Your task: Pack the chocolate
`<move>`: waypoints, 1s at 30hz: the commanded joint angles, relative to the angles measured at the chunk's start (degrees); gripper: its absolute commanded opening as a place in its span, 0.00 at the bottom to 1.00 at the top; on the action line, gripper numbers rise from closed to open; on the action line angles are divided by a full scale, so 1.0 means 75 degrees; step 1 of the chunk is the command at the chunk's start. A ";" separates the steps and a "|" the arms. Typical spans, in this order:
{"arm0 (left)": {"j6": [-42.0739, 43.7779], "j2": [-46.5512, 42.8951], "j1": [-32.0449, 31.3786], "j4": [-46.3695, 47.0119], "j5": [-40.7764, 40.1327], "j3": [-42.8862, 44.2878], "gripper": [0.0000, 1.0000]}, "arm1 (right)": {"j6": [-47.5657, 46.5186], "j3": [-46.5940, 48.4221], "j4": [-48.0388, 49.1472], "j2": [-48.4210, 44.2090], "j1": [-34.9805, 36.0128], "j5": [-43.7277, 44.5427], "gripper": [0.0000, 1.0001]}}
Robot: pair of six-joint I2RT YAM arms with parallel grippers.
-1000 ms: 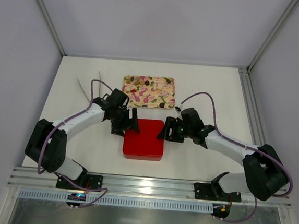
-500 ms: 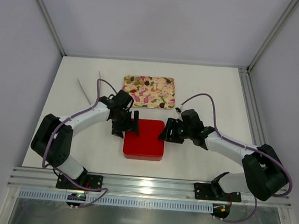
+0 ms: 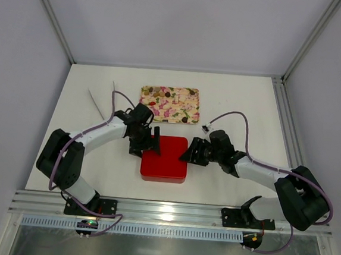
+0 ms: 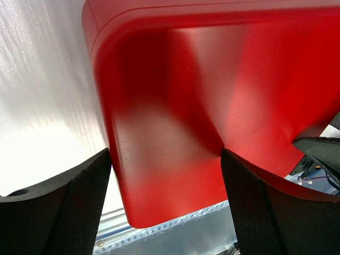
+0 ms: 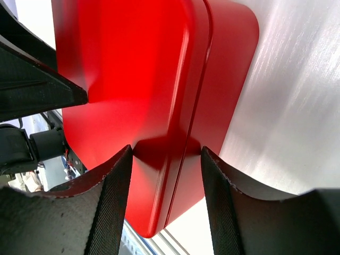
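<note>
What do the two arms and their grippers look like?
Both arms have white link shells with bulky black joints. A thin purple cable loops along each: left arm, right arm. The left gripper and right gripper are black, their fingers faced with finely textured pads.

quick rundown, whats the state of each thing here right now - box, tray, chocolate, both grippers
red box: closed.
floral tray: behind the box, holding the chocolate.
chocolate: lying on the tray, outside the box.
left gripper: open, fingers astride the box's left edge.
right gripper: gripping, fingers astride the box's right edge.
</note>
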 commanded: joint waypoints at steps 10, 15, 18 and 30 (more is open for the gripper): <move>-0.0270 0.0212 -0.0150 0.0251 -0.0777 -0.1058 0.79 | 0.0272 -0.1325 0.0194 -0.0328 0.0091 0.0355 0.54; -0.0364 0.0247 -0.0185 0.0368 -0.0800 -0.1199 0.78 | 0.0435 -0.1630 0.0370 -0.0410 0.0196 0.0461 0.53; -0.0375 0.0270 -0.0197 0.0403 -0.0777 -0.1223 0.78 | 0.0564 -0.1759 0.0545 -0.0387 0.0219 0.0461 0.51; 0.0070 0.0047 -0.0174 -0.0077 -0.0836 -0.0662 0.81 | 0.0051 -0.0707 -0.0215 -0.0797 -0.0694 -0.0066 0.58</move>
